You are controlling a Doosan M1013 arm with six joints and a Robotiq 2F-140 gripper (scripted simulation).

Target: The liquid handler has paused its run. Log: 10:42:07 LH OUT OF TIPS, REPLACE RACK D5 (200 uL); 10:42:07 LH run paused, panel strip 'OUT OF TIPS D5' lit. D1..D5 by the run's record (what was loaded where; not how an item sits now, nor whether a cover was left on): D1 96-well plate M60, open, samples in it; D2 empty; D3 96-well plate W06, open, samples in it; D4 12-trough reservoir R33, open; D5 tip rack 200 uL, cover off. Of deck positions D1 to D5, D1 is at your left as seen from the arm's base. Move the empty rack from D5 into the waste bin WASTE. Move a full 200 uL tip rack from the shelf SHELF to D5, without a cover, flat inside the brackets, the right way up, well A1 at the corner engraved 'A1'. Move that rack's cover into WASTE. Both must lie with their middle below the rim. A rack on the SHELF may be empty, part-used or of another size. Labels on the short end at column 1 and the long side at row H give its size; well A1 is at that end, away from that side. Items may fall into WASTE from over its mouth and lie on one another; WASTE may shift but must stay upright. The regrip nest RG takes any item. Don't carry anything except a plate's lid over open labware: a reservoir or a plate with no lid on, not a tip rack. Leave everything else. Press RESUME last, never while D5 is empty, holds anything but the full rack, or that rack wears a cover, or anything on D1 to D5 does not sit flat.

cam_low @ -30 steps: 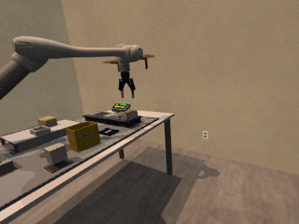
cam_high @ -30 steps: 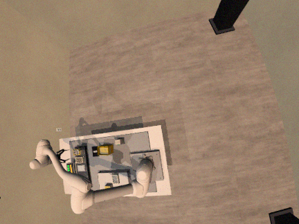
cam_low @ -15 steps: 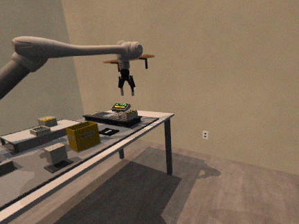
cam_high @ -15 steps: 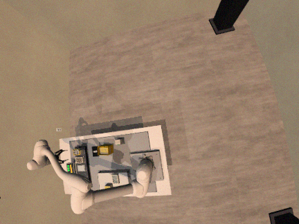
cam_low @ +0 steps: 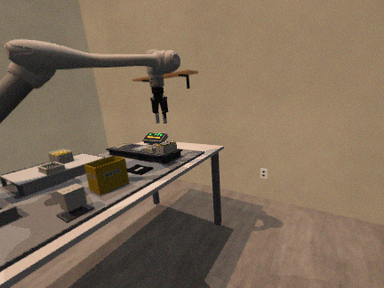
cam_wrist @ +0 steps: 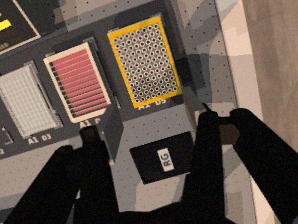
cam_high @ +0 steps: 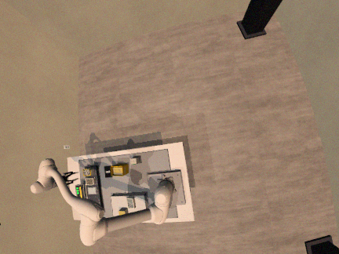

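1. Standing on a brown wood-grain floor, the white-edged, grey-topped table on dark legs carries all the labware.
2. Reaching out over the table's far end, the pale beige jointed robot arm carries its wrist high above the deck.
3. A dark rectangular deck plate lies at the far end of the table, with a small slanted panel lit green and yellow behind it.
4. A long pale shelf platform on the table's left side bears two small racks; their fill cannot be judged at this size.
5. An open yellow box-shaped waste bin stands upright on the table between the shelf platform and the table's front edge.
6. The black two-finger tool hangs well above the deck, pointing down. Its fingers stand at a middling gap, part-way drawn in, with nothing between them.
7. The yellow-framed tip rack with a white perforated top, uncovered, sits flat at the position engraved D5, at the deck's end nearest the table edge. Its holes read dark; whether any tips sit in them cannot be told.
8. Just beside it, a cream-framed reservoir with red troughs sits open.
9. Next along, a white 96-well plate sits at D3.
10. A black rectangular nest labelled RG lies on the table near the rack, apart from it, showing between the tool's fingers in the wrist view.
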